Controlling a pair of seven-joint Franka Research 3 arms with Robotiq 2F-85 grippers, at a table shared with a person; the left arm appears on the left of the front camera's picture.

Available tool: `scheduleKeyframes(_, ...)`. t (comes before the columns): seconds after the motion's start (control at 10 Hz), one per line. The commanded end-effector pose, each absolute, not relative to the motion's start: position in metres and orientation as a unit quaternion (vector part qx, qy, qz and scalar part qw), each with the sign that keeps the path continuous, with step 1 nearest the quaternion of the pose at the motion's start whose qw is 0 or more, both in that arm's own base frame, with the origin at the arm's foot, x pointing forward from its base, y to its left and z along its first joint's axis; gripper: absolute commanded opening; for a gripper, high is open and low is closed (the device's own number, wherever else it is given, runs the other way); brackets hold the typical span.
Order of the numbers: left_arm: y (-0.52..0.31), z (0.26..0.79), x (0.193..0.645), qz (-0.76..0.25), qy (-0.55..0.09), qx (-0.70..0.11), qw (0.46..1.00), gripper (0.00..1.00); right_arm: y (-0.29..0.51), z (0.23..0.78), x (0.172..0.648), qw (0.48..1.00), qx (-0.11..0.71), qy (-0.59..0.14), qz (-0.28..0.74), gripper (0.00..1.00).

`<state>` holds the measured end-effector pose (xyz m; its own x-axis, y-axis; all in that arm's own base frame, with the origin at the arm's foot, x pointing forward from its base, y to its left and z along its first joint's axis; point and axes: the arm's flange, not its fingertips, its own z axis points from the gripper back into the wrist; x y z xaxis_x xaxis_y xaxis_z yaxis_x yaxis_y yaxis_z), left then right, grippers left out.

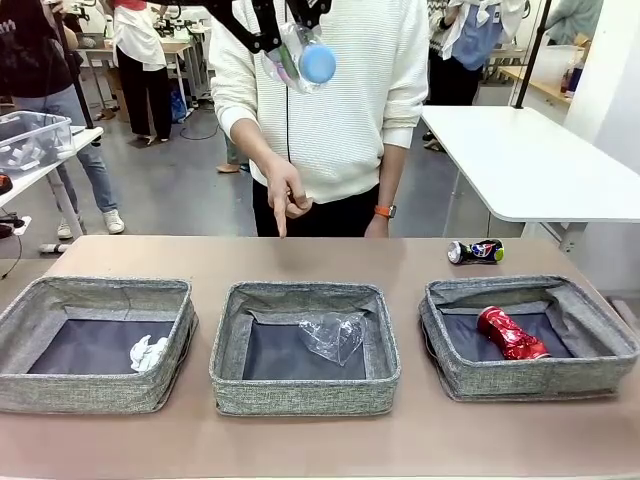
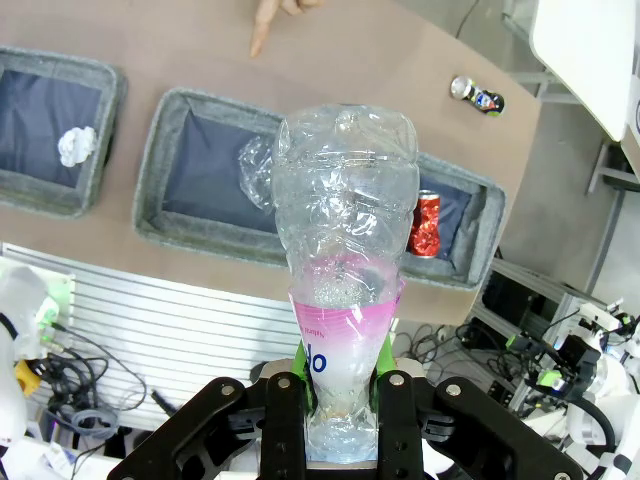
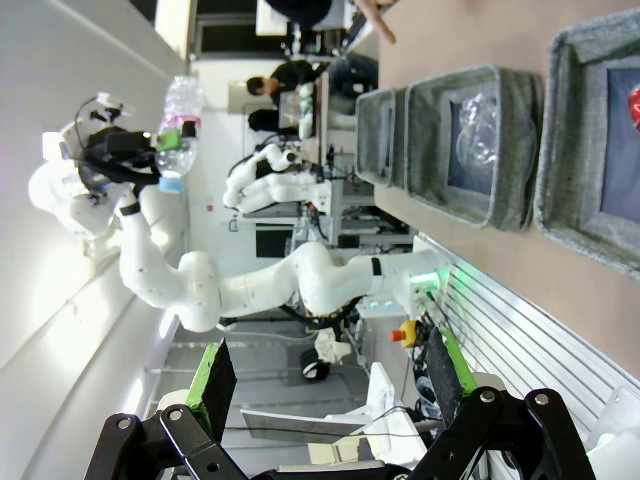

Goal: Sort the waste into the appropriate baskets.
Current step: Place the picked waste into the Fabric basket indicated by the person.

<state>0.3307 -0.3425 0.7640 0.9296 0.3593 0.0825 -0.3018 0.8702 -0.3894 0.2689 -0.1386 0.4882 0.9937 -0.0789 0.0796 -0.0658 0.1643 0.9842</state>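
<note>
**Q:** What is being held, and by which gripper?

**A:** A clear blue-capped plastic bottle point(image 1: 303, 52) is pinched near its cap end, at the pink label, between the green pads of the left gripper point(image 2: 342, 368). In the front view it is seen raised at 12 o'clock, high above the bench point(image 1: 320, 440).

**Q:** How is the right gripper set?

**A:** The right gripper point(image 3: 328, 385) is spread wide, and nothing is held between its fingers.

**Q:** Where is the rest of the waste?

**A:** Three grey baskets are lined up across the bench.
- A crumpled white paper ball point(image 1: 148, 353) is seen in the left basket point(image 1: 100, 292), toward its 4 o'clock corner.
- A clear crushed plastic cup point(image 1: 335, 335) lies in the middle basket point(image 1: 300, 294), toward 2 o'clock.
- A crushed red can point(image 1: 512, 335) lies in the right basket point(image 1: 600, 345).
- A crushed dark-blue can point(image 1: 476, 251) is left on the bare bench, near the right basket at its 11 o'clock.

**Q:** Is a person seen?

**A:** Yes. A person's hand point(image 1: 287, 200) is pointed down at the bench, at 12 o'clock from the middle basket.
</note>
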Motion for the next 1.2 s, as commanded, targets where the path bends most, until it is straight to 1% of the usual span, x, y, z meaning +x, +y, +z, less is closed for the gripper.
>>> scheduleKeyframes(0.0, -0.342, 0.749, 0.323, 0.115, -0.097, -0.163, 0.975, 0.23, -0.137, 0.49, 0.269, 0.758, 0.649, -0.064, -0.003, 1.0)
scheduleKeyframes(0.2, -0.333, 0.686, 0.285, -0.021, -0.088, -0.148, 0.985, 0.23, -0.137, 0.49, 0.269, 0.758, 0.649, -0.064, -0.003, 1.0)
scheduleKeyframes(0.3, -0.327, 0.644, 0.258, -0.055, -0.092, -0.148, 0.983, 0.23, -0.137, 0.49, 0.269, 0.758, 0.649, -0.064, -0.003, 1.0)
scheduleKeyframes(0.4, -0.326, 0.609, 0.242, -0.061, -0.103, -0.145, 0.982, 0.23, -0.137, 0.49, 0.269, 0.758, 0.649, -0.064, -0.003, 1.0)
scheduleKeyframes(0.5, -0.332, 0.579, 0.235, -0.05, -0.125, -0.135, 0.982, 0.23, -0.137, 0.49, 0.269, 0.758, 0.649, -0.064, -0.003, 1.0)
scheduleKeyframes(0.6, -0.341, 0.545, 0.236, -0.087, -0.109, -0.137, 0.981, 0.23, -0.137, 0.49, 0.269, 0.758, 0.649, -0.064, -0.003, 1.0)
scheduleKeyframes(0.7, -0.349, 0.513, 0.253, -0.046, -0.139, -0.105, 0.984, 0.23, -0.137, 0.49, 0.269, 0.758, 0.649, -0.064, -0.003, 1.0)
scheduleKeyframes(0.8, -0.354, 0.494, 0.27, -0.037, -0.123, -0.116, 0.985, 0.23, -0.137, 0.49, 0.269, 0.758, 0.649, -0.064, -0.003, 1.0)
scheduleKeyframes(1.0, -0.356, 0.484, 0.294, -0.009, -0.122, -0.11, 0.986, 0.23, -0.137, 0.49, 0.269, 0.758, 0.649, -0.064, -0.003, 1.0)
scheduleKeyframes(1.1, -0.354, 0.483, 0.299, 0.008, -0.137, -0.101, 0.985, 0.23, -0.137, 0.49, 0.269, 0.758, 0.649, -0.064, -0.003, 1.0)
